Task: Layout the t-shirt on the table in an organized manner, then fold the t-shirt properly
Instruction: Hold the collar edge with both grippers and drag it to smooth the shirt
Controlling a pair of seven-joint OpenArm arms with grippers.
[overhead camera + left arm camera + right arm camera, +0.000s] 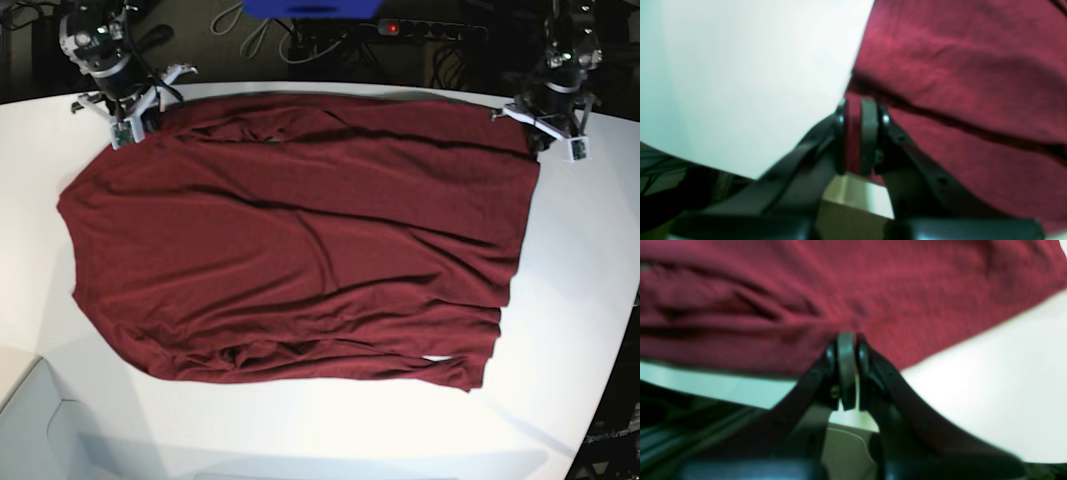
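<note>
T-shirt (300, 250) cloth is spread wide across the table (570, 300), with wrinkles over its surface and a bunched fold along the near hem. Its two far corners are held at the table's far edge, one by each arm. The left gripper (857, 140) is closed on a fold of the shirt's edge, red cloth being seen pinched between its pads; the rest of the garment is stretched away to that gripper's right, bare table to its left. The right gripper (846, 370) is clamped nearly fully together, the shirt's edge meeting its tips, though the cloth between them cannot be clearly seen.
</note>
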